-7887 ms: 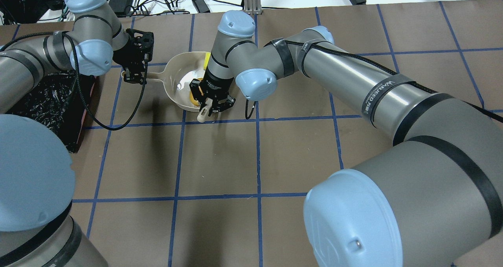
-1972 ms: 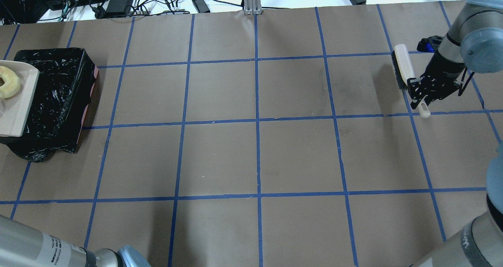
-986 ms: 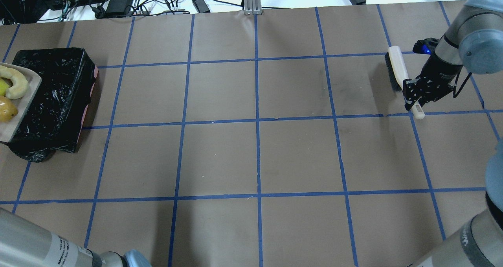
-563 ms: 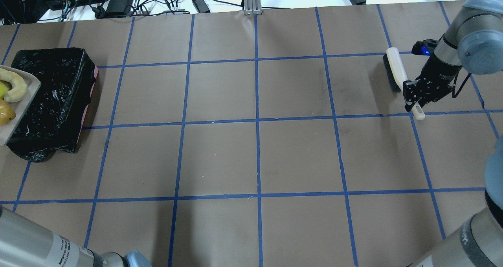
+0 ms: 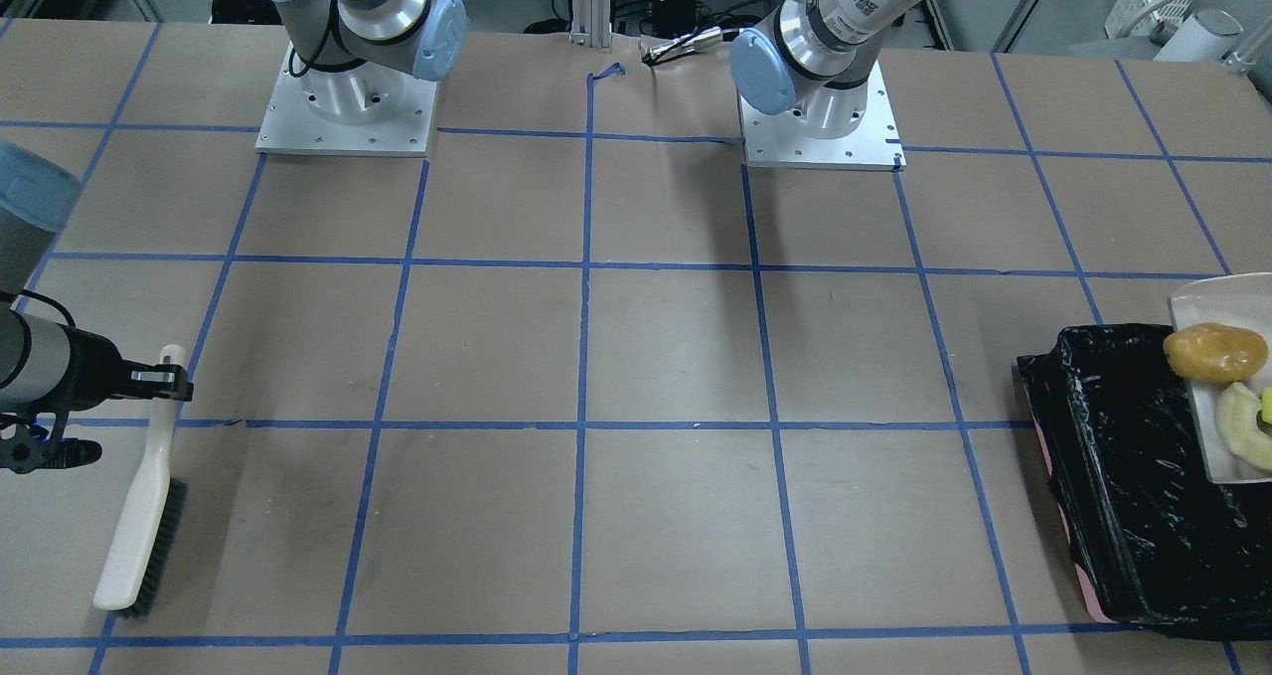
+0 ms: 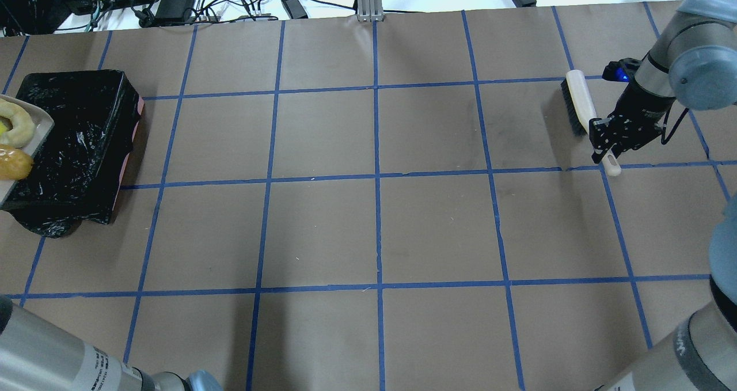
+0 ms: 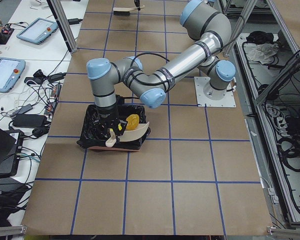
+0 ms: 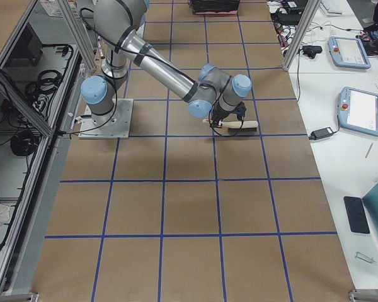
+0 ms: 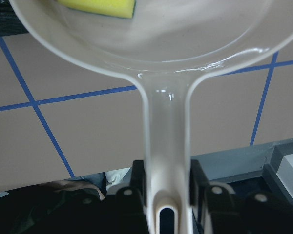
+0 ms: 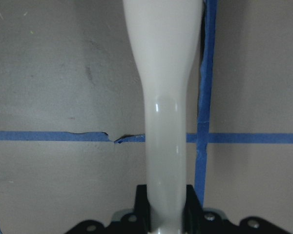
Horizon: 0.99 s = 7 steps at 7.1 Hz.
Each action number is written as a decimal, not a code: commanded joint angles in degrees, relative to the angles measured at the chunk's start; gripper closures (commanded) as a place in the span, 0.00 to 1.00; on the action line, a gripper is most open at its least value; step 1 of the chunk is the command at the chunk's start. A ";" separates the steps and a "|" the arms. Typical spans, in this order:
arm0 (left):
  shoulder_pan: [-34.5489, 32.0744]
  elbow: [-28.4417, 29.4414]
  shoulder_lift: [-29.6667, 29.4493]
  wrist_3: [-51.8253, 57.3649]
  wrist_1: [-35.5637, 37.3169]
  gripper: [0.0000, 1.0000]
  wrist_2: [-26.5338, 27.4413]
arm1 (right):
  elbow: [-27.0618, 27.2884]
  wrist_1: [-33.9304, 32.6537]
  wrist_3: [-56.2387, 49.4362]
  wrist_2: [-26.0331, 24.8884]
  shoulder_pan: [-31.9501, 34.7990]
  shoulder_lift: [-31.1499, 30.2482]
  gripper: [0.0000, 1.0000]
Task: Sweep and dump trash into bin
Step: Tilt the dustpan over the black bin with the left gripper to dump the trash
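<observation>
Well over at the left end of the bench (image 6: 374,230), the left claw (image 9: 167,200) is clamped on the handle of a beige dustpan (image 5: 1222,302) and holds it above the black-lined bin (image 5: 1123,476). All three bits of trash lie in the pan: the brown lump (image 5: 1214,353), the pale rind (image 5: 1242,424) and, just beside it, the yellow-green wedge (image 9: 97,6). Far off at the right end, the right claw (image 6: 610,140) grips a brush (image 6: 578,100) by its handle, the head pointing away from the robot. Whether the bristles touch the bench I cannot tell.
</observation>
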 commanded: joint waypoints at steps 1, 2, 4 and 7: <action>-1.46 -0.44 -0.17 -0.98 1.60 1.00 2.20 | -0.03 -0.82 0.10 -0.33 0.04 0.12 0.10; -1.47 -2.01 0.61 -0.81 1.77 1.00 2.29 | -0.12 -1.01 0.19 -0.68 -0.05 -0.05 0.00; -2.43 -2.81 1.15 0.86 3.86 1.00 3.42 | -0.82 0.13 5.25 -0.60 0.65 -1.89 0.00; -4.81 -3.42 2.37 3.06 5.46 1.00 8.17 | -2.21 1.00 5.64 -0.60 0.74 -7.59 0.00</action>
